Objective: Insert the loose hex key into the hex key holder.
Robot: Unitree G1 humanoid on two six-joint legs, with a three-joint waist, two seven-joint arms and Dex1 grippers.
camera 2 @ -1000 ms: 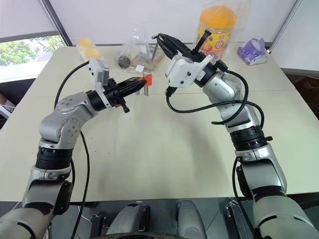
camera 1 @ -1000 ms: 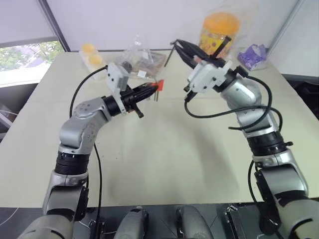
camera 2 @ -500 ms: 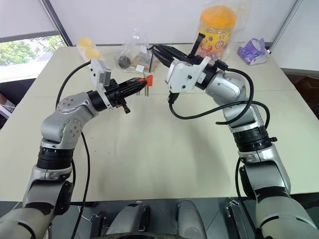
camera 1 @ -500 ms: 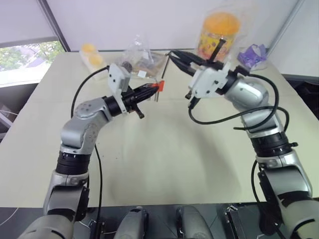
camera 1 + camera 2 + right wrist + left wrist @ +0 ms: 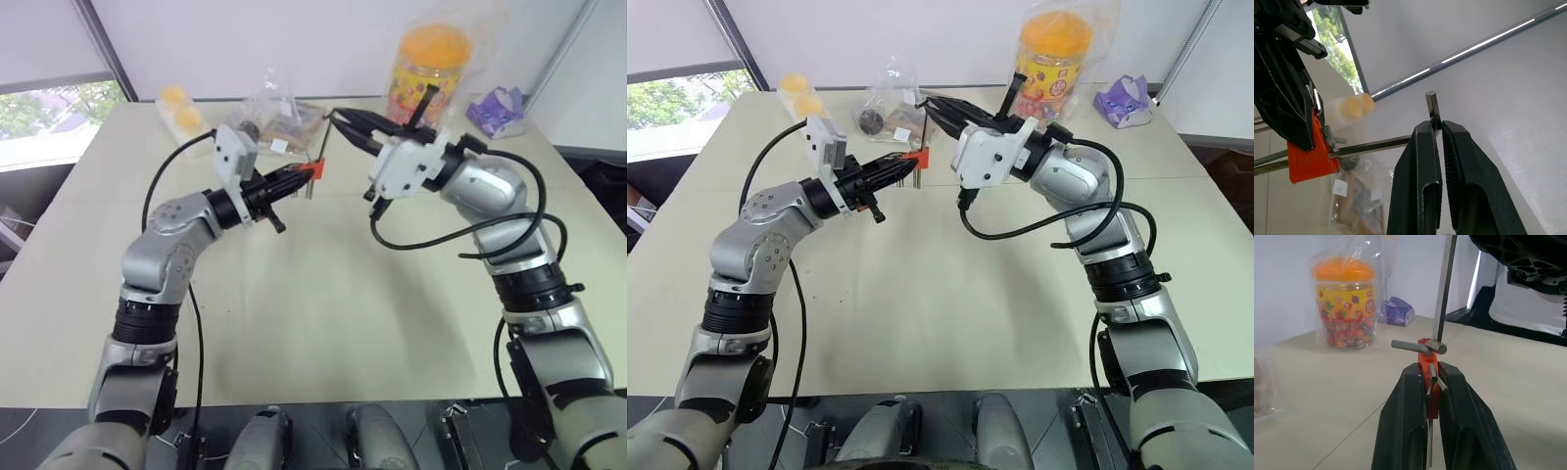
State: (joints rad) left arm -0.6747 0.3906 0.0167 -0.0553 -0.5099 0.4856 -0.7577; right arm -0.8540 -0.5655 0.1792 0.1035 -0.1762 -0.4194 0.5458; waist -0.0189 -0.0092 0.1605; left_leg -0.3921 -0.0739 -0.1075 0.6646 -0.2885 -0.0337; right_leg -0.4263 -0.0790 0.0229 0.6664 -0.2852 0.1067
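L gripper (image 5: 294,178) — you've got it clamped on the hex key holder (image 5: 313,169), fingers (image 5: 1405,421) pinching the red-orange block from both sides. Holder is up in the air above the surface (image 5: 323,323), left of centre, w/ short grey keys sticking out of it; in the L wrist view one short key lies across its top.

R gripper (image 5: 338,117) — closed on the loose hex key (image 5: 1444,289), held by its short leg at the bend; in the R wrist view the short end pokes out past the fingertips (image 5: 1426,132). Long leg runs from the R gripper down toward the holder. In the R wrist view the shaft meets the red block at its upper edge; in the L wrist view it stands upright just behind the block, passing the crosswise short key. Can't tell if the tip sits in a slot or just lies against the block.

The two grippers face each other over the far-middle of the surface, R a bit higher than L.

Far edge, for your ref: orange-lidded candy jar (image 5: 428,61) in a clear bag, far right of centre; purple wrapped item (image 5: 498,110) farther right; clear bag of small parts (image 5: 274,116) behind the holder; two yellow round objs (image 5: 181,106) far left.
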